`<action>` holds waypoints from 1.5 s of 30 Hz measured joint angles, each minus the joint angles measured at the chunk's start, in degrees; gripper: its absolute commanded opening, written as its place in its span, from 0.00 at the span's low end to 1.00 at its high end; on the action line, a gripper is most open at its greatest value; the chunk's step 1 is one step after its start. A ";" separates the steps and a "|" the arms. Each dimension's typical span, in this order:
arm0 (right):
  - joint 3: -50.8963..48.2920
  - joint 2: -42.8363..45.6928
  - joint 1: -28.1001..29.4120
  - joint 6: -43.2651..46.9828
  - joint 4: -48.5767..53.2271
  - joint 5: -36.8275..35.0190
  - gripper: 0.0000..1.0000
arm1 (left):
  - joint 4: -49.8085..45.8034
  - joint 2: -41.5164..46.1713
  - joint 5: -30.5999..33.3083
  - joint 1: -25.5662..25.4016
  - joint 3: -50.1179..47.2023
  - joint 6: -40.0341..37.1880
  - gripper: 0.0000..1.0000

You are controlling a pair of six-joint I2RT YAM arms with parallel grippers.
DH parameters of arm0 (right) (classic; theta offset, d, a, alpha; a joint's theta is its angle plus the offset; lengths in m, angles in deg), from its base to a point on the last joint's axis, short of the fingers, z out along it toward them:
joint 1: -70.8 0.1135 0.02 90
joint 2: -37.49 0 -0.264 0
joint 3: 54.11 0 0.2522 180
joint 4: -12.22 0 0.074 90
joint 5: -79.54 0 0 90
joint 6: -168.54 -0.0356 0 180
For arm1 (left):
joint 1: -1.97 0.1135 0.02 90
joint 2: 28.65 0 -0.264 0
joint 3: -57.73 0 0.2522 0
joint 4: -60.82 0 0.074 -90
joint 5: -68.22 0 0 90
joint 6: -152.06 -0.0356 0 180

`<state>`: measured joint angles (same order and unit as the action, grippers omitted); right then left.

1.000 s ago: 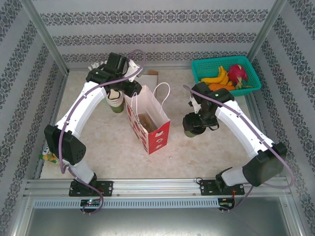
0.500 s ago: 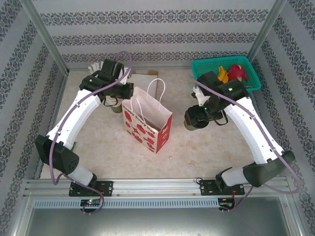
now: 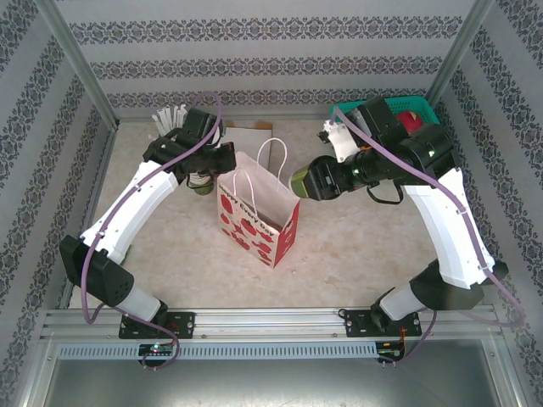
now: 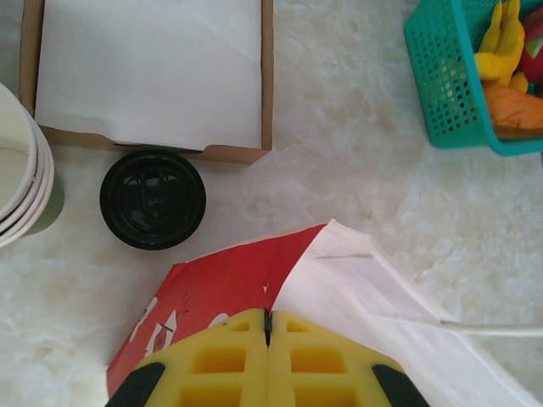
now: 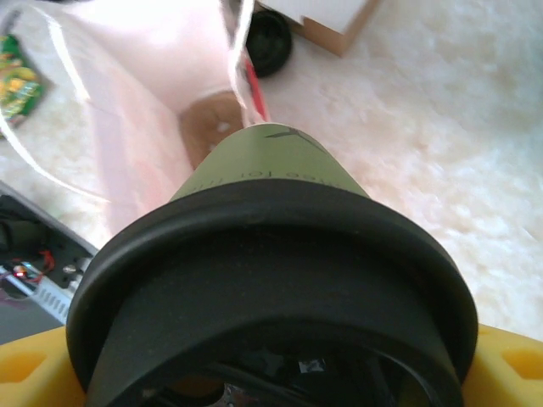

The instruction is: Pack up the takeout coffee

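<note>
Two hands at work: the left hand (image 4: pixel 267 320) is pressed shut on the rim of the paper bag (image 3: pixel 254 219), while the right hand (image 3: pixel 317 181) grips the takeout coffee (image 5: pixel 270 191) — tipped sideways, clear of the bench (image 3: pixel 356 246) — its base pointing into the bag's open mouth at the right rim.
</note>
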<state>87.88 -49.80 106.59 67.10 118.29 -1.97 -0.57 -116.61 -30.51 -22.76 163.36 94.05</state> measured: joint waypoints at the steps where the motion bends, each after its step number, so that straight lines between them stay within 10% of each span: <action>1: 1.36 -0.70 0.79 0.11 0.00 0.17 0.55 | 0.39 0.26 0.00 -0.15 -0.44 0.68 0.00; 33: 5.16 -17.66 12.13 -1.42 -2.93 4.17 0.54 | 1.84 2.25 0.63 -0.46 -3.06 3.21 0.02; 37: 0.66 -17.55 12.37 -1.92 -5.60 5.11 0.54 | 1.84 2.29 0.11 -0.46 -3.06 2.58 0.41; 45: -4.02 -16.57 12.33 -2.10 -7.78 5.09 0.54 | 1.60 7.32 -1.05 -0.28 -3.56 -2.56 0.67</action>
<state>83.86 -66.37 118.92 65.00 110.51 3.12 1.02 -109.29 -31.56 -23.04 159.80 91.49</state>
